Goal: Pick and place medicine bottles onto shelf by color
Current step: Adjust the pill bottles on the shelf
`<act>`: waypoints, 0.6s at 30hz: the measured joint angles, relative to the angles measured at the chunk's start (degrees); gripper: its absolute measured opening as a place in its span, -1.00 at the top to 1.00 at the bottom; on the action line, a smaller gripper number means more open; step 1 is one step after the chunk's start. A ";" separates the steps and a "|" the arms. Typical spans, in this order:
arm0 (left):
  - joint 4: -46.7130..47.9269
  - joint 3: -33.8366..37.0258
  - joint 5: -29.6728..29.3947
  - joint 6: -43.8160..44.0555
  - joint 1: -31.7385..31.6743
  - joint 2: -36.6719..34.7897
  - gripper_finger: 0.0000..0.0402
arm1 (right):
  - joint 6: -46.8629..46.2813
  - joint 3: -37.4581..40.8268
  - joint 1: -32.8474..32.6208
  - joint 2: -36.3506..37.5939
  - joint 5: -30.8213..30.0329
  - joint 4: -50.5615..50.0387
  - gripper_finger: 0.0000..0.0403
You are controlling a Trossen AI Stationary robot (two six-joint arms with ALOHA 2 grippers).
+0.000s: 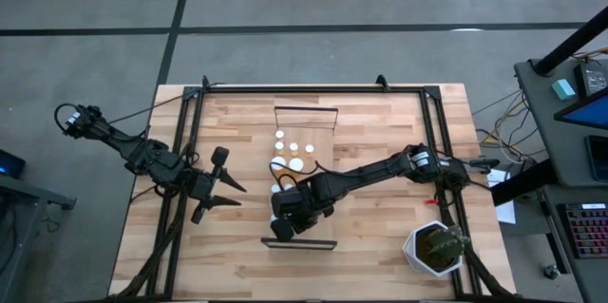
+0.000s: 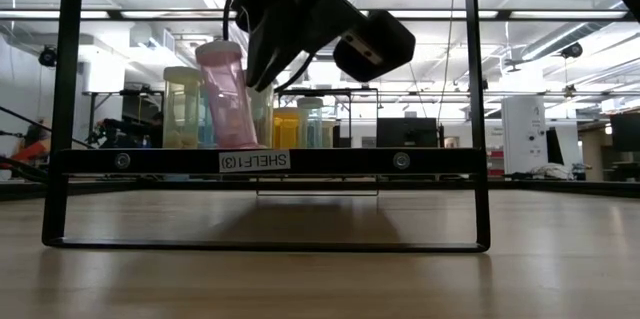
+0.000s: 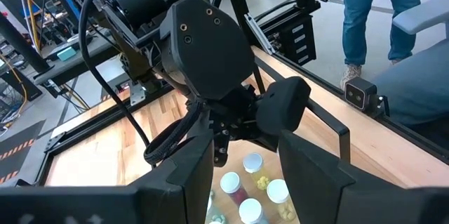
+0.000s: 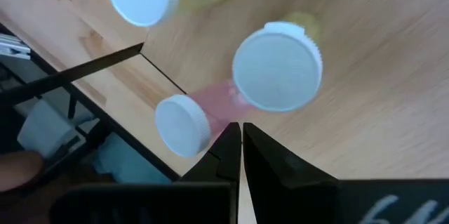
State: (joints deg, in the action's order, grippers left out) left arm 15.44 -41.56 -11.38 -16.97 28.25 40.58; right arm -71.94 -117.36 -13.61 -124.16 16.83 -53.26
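The shelf (image 1: pixel 326 127) lies mid-table; in the low view its front rail (image 2: pixel 330 160) carries a label. Several white-capped medicine bottles (image 1: pixel 294 148) stand on it: greenish (image 2: pixel 181 109), yellow (image 2: pixel 285 127) and a pink one (image 2: pixel 226 94) that tilts. My right gripper (image 4: pixel 240 134) is shut, its tips beside the pink bottle (image 4: pixel 214 108) below the white cap (image 4: pixel 182 126). My left gripper (image 1: pixel 223 194) waits open, left of the shelf, with nothing between its fingers. My right gripper's shut fingertips (image 2: pixel 262 59) lie against the pink bottle's upper side (image 4: pixel 223 116), just below its cap, slanting down from above. The bottle tilts away from the fingers, its base on the shelf. Whether it also leans on the greenish bottle beside it, I cannot tell.
A potted plant (image 1: pixel 435 249) stands at the table's near right corner. Dark frame rails (image 1: pixel 180 151) run along the table's left, right and far sides. A person's legs (image 3: pixel 365 20) show beyond the table in the left wrist view.
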 joint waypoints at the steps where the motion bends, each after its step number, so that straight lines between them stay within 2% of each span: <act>1: 0.00 0.00 0.01 0.00 0.00 0.00 0.28 | 0.00 0.00 0.00 0.00 0.00 -0.01 0.96; 18: 0.00 -0.02 0.01 0.00 0.00 0.00 0.28 | 1.01 -0.20 0.02 -0.02 0.10 -0.62 0.96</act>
State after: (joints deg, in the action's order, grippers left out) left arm 15.44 -41.58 -11.37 -16.97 28.25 40.58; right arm -70.93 -117.56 -13.58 -124.18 16.93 -53.89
